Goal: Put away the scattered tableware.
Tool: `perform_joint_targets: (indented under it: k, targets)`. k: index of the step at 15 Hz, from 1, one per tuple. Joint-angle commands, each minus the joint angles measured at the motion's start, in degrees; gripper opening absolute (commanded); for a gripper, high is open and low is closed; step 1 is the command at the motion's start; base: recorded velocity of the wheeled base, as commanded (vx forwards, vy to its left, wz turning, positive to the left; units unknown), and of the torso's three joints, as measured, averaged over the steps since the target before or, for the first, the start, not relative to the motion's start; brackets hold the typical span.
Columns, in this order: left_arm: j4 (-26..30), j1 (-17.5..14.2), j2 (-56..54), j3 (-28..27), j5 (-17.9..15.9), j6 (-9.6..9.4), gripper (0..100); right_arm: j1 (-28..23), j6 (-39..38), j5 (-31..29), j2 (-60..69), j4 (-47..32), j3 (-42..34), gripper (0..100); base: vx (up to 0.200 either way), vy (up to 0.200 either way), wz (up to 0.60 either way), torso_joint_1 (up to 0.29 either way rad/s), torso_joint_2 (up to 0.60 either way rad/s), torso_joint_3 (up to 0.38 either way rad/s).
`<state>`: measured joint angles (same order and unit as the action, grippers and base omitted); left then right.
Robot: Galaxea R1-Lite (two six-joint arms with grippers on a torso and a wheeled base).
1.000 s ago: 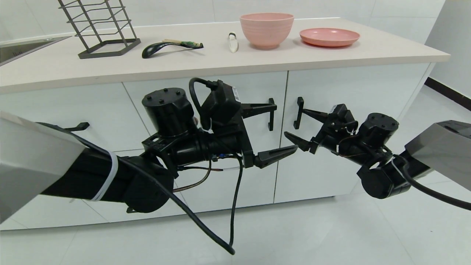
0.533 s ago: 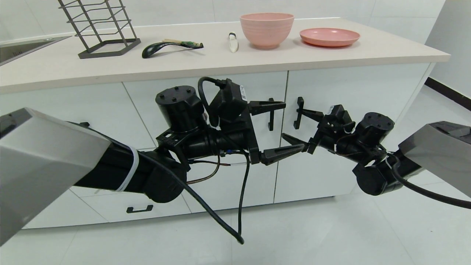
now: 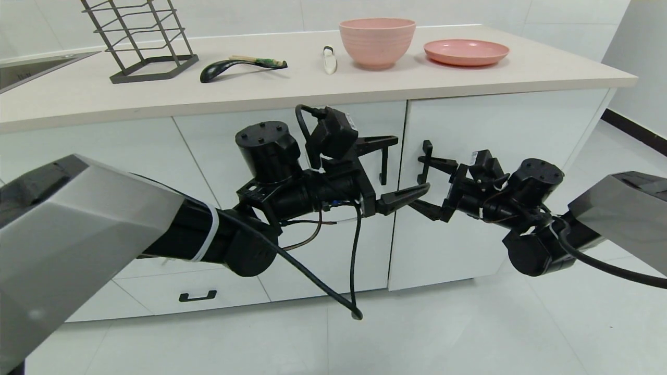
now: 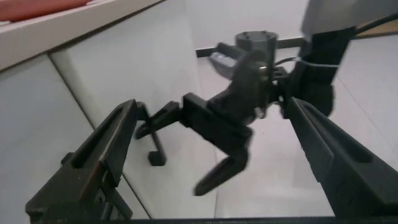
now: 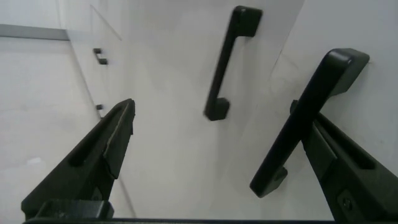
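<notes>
On the countertop [image 3: 312, 88] lie a pink bowl [image 3: 377, 41], a pink plate [image 3: 466, 51], a white spoon [image 3: 329, 60], a black spoon [image 3: 219, 69] and a green-ended utensil [image 3: 263, 62]. Both grippers hang below the counter's edge, in front of the white cabinet doors. My left gripper [image 3: 398, 167] [image 4: 214, 165] is open beside the left door handle [image 3: 384, 165] [image 5: 225, 65]. Facing it, my right gripper [image 3: 424, 182] [image 5: 217, 168] is open at the right door handle [image 3: 427, 161] [image 5: 305, 121]. Neither holds anything. The left wrist view shows the right gripper [image 4: 224, 134] between the left one's fingers.
A black wire dish rack [image 3: 146, 44] stands at the counter's back left, with a sink [image 3: 26, 67] further left. A drawer handle [image 3: 198, 297] sits low on the cabinet. A loose cable [image 3: 354, 271] hangs from my left arm. White floor lies below.
My left arm has stretched forward and right, bringing its gripper up to the door handles. The two grippers have drawn closer, their lower fingers now crossing. The right gripper shifted only slightly.
</notes>
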<state>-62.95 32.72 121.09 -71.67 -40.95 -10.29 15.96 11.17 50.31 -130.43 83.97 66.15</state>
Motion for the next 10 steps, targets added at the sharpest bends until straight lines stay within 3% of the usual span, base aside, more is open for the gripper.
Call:
perform_joint_targets:
  k: [1,5,10]
  targets:
    - [-0.3,0.1,1.8,-2.3,1.8,0.8,100,0.3,0.1,1.9,6.0,0.1,-7.6,100,0.0,0.0,0.0,0.0,0.0,0.0]
    - [-3.5,0.9,7.1,-7.6,1.7,1.5,100,0.3,1.2,2.5,13.3,0.1,-21.1,100,0.0,0.0,0.0,0.0,0.0,0.0]
    - [-5.0,3.0,11.4,-13.1,1.8,1.59,100,0.3,2.5,2.8,18.5,0.0,-28.6,100,0.0,0.0,0.0,0.0,0.0,0.0]
